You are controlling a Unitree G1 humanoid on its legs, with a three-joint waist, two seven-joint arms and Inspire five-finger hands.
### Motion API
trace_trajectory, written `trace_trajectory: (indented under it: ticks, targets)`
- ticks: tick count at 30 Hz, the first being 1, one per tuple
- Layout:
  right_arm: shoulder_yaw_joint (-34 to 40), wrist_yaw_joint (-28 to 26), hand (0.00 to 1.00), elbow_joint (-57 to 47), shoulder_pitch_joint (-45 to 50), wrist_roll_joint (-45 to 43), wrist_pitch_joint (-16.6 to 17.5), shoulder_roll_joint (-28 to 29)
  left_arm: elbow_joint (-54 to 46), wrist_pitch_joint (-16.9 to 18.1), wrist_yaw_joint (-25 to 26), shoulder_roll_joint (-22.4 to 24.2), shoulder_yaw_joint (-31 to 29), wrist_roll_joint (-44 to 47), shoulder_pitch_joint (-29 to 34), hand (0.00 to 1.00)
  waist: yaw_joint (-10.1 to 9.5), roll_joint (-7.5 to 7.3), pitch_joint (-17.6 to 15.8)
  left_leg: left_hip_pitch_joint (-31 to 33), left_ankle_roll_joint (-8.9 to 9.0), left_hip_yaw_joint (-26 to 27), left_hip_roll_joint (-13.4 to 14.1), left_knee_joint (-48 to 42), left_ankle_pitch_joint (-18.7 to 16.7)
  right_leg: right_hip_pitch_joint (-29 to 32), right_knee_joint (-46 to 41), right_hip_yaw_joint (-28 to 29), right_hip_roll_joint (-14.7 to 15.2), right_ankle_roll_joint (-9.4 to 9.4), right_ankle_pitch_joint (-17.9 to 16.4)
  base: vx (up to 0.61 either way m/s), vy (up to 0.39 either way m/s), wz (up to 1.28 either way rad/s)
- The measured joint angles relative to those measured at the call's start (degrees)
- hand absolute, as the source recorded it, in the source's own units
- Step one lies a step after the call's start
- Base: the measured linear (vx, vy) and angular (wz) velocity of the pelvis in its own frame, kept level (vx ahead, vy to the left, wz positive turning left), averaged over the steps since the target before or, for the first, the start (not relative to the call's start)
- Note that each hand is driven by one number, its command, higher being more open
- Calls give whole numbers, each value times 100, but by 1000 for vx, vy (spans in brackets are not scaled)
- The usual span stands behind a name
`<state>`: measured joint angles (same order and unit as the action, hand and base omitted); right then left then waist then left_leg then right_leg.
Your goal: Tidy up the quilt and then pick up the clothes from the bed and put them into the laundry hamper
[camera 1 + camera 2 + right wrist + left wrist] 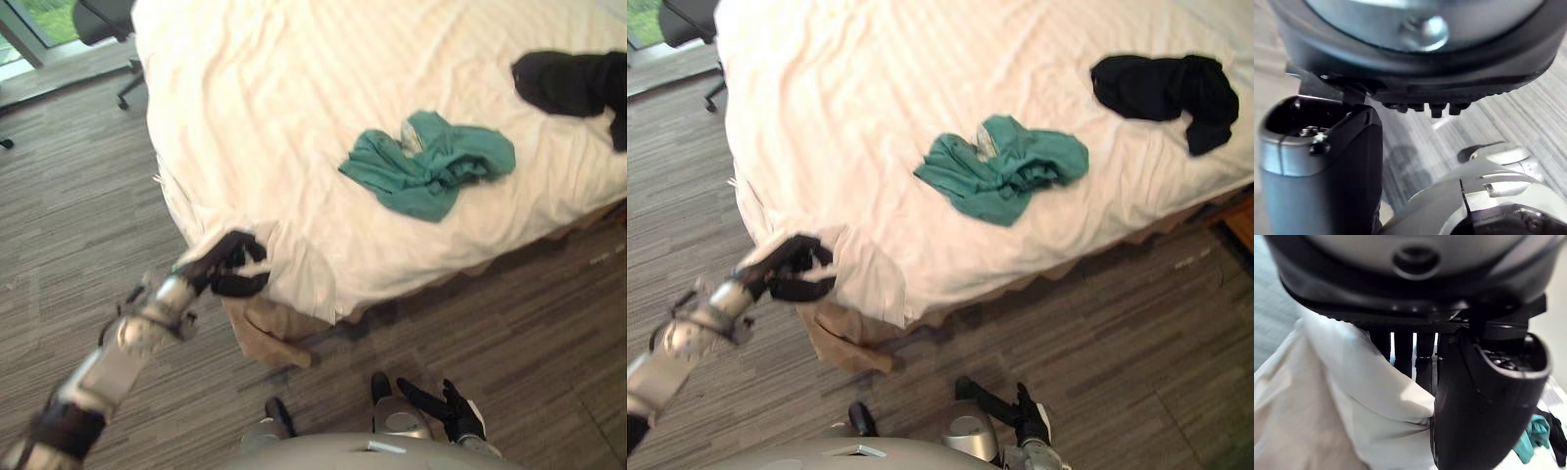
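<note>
We look down on a bed (266,335) that runs from the centre to the upper right of the frame, covered by a cream quilt (294,98) with shallow creases. The quilt's near corner hangs over the edge at lower left of centre, where a tan bed base shows beneath it. There our left hand (233,264) pinches a fold of the quilt; in the left wrist view the white cloth is caught between the thumb and the curled fingers.

A crumpled teal garment (429,162) lies on the quilt right of centre. A black garment (573,83) lies on the quilt near the upper right edge, well apart from the teal one.

The floor (78,196) is grey-brown striped planking, on the left and across the bottom of the frame. In the upper left corner a dark office chair (103,20) stands beside a window (39,20) with green outside.

Our right hand (456,411) hangs low at the bottom right of centre, over the floor, fingers loosely straight and holding nothing.
</note>
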<state>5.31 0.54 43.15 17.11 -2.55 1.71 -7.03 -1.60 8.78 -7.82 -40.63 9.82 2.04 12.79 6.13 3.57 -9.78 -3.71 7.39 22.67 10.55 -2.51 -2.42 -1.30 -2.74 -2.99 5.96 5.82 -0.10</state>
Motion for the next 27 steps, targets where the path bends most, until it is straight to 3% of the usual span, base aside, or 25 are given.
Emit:
trace_trajectory:
  ticks: [1, 5, 7, 8, 10, 12, 14, 16, 18, 23, 27]
  targets:
    - [-10, -29, 100, 124, -15, 77, -15, 4, 244, 15, -34, 294, -51, 140, 296, 100, -131, -49, 80, -106, 4, -43, 1, -61, -89, -151, 0, -13, 7, -30, -35, 35, 36, 15]
    - [-143, -212, 100, 378, -84, 226, -74, -28, 2121, 270, -83, 1215, -328, 470, 555, 100, -286, -104, 489, -196, 5, -201, -17, -126, -174, -332, -1, -158, 39, -27, -44, 0, 27, 19]
    - [-256, -239, 100, 388, -175, 225, -102, -36, 3264, 356, -145, 1735, -893, 387, 451, 100, -279, -153, 568, -261, 16, -205, -25, -112, -188, -380, -1, -155, 46, -25, -74, -30, -5, -6]
    - [-318, -237, 100, 387, -234, 235, -108, -33, 4047, 328, -161, 2119, -1539, 137, 282, 100, -274, -174, 582, -284, 36, -191, -26, -105, -202, -392, -2, -144, 50, 0, -102, -78, -22, -17]
    - [-425, -216, 100, 384, -260, 220, -133, -58, 5227, -99, 54, 2575, -2574, -766, 84, 100, -264, -202, 593, -293, 43, -186, -46, -36, -206, -367, -7, -138, 68, 59, -181, -103, -37, -13]
    - [-448, -123, 100, 398, -214, 206, -139, -60, 5869, -595, 394, 2768, -3237, -1215, 221, 100, -287, -230, 598, -321, 54, -190, -37, -28, -197, -379, -10, -144, 65, 110, -233, -101, -42, -4]
    - [-451, -106, 100, 700, -215, 209, -31, -123, 6064, -894, 627, 2788, -3606, -1445, 633, 100, -332, -267, 638, -398, 83, -228, -18, -21, -172, -436, -28, -192, 81, 138, -308, -102, -38, 8]
    - [-451, -30, 100, 1090, -226, 182, -27, -149, 6066, -954, 876, 2785, -3938, -1706, 911, 100, -470, -267, 658, -496, 113, -279, -44, 130, -66, -525, -64, -314, 102, 191, -431, -112, -48, 22]
    - [-450, 15, 100, 1145, -238, 153, -32, -178, 6059, -1020, 991, 2774, -4044, -1851, 952, 100, -466, -229, 682, -503, 113, -373, -67, 314, 81, -475, -148, -413, 108, 164, -495, -149, -48, 33]
    - [-328, 128, 100, 1245, -238, -39, -37, -202, 5882, -980, 1254, 2909, -3932, -1819, 900, 100, -433, -181, 729, -593, 99, -480, -76, 696, 381, -455, -213, -498, 61, 148, -515, -124, -31, 12]
    - [-8, 171, 100, 1348, -220, -268, -73, -119, 5717, -766, 1401, 3442, -3747, -1480, 727, 100, -423, -161, 739, -595, 102, -325, -76, 700, 378, -351, -220, -323, 7, 191, -480, -57, -3, -19]
